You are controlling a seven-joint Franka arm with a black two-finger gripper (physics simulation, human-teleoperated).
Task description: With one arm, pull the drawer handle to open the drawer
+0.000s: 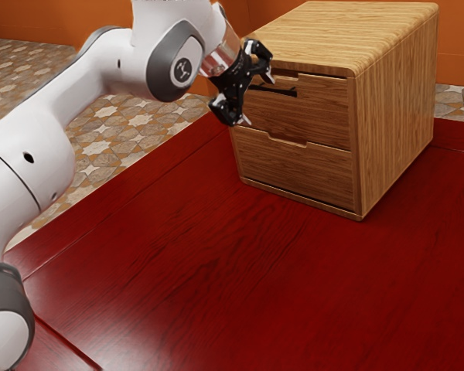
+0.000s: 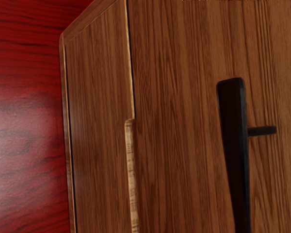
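A wooden cabinet (image 1: 390,100) with two drawers stands on the dark red table (image 1: 216,270) at the exterior view's upper right. The upper drawer (image 1: 321,112) carries a black bar handle (image 1: 284,90). My black gripper (image 1: 250,86) is open at the handle's end nearest the arm. One finger is above the bar and one below, and I cannot tell whether they touch it. In the wrist view the handle (image 2: 233,150) is a dark bar close ahead on the upper drawer front (image 2: 184,121). A thin dark gap shows along the upper drawer's top edge.
The lower drawer (image 1: 294,166) has a notch grip on its top edge (image 2: 130,174) and sits flush. Patterned floor tiles (image 1: 108,131) lie beyond the table's far edge. Bare table stretches in front of the cabinet.
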